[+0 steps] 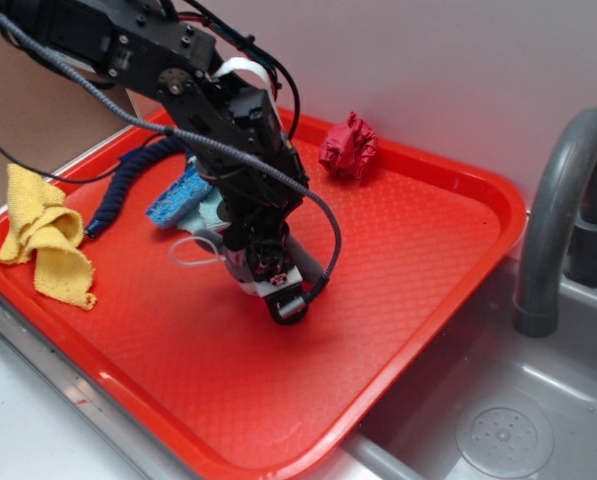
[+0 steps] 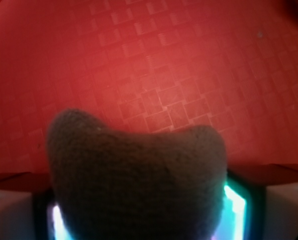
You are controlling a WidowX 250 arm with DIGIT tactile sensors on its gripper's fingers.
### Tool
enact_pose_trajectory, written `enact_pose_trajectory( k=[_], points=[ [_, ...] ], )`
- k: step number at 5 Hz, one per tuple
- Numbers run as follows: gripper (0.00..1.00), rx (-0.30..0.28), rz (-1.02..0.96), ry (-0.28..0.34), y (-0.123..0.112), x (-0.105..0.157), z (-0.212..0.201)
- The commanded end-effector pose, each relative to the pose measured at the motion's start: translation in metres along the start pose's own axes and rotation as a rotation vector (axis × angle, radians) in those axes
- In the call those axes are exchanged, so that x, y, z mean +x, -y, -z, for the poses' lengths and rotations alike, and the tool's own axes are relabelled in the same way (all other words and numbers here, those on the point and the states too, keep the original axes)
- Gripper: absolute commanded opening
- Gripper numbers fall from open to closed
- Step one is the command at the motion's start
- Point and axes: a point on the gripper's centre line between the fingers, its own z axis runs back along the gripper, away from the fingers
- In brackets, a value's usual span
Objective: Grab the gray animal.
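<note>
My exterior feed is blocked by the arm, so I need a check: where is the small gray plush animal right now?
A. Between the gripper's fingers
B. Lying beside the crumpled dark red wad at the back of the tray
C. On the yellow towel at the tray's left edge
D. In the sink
A: the wrist view shows the small gray plush animal filling the space between the gripper fingers, above the red plastic tray.

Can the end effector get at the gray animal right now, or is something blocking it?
Likely yes, it seems already there. In the wrist view the gray animal fills the space between the fingers, nothing in front of it. In the exterior view the end effector sits low over the red tray, hiding most of it.
</note>
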Motion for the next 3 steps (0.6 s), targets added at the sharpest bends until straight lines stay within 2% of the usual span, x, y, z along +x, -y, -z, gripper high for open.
enact_pose_trajectory(
  k=[1,2,3],
  points=[
    [0.0,-0.062,-0.19,0.044,-0.028,0.0,-0.074],
    [0.0,-0.117,-0.285,-0.045,-0.055,0.002,-0.121],
    [0.0,-0.09,-0.37,-0.06,-0.087,-0.017,-0.161]
  ],
)
